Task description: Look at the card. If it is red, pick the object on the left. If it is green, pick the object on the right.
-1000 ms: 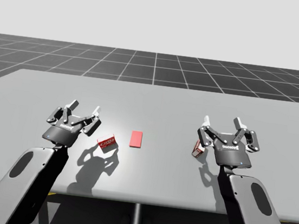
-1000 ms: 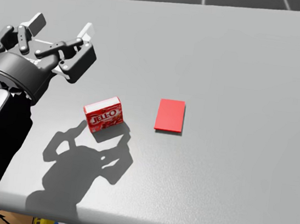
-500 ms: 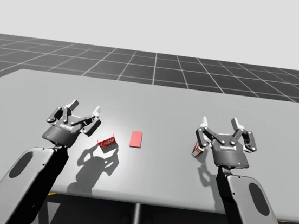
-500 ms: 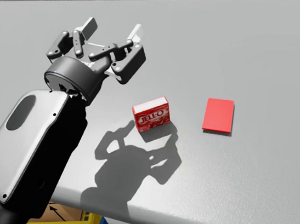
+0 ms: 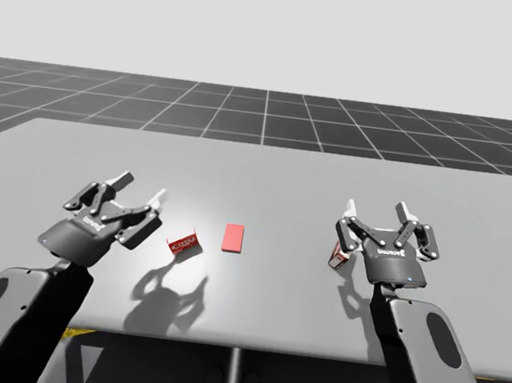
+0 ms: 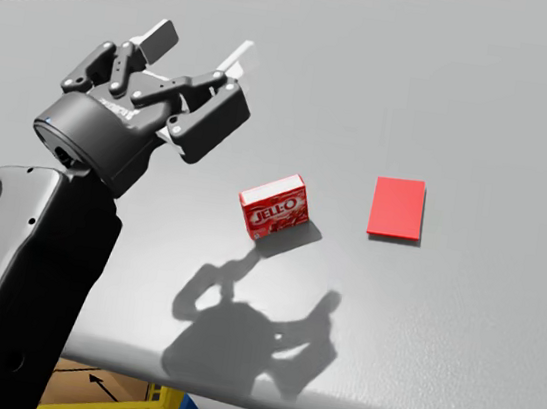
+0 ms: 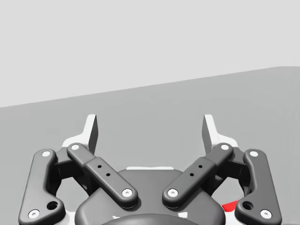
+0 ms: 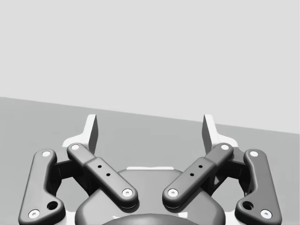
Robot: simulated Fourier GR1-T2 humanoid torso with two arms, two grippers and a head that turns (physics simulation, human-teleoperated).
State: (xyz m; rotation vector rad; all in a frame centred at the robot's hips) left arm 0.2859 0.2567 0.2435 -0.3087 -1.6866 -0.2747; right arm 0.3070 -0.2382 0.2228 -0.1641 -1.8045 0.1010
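The left pincer (image 5: 140,189) hangs spread and empty, the red box (image 5: 182,243) lying near its right side and the red card (image 5: 233,237) beyond the box. The right pincer (image 5: 377,208) is also spread, with a small reddish box (image 5: 337,255) just beside it.

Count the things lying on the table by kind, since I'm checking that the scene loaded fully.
Cards: 1, the red card
Boxes: 2, the red box and the small box further right
Total: 3
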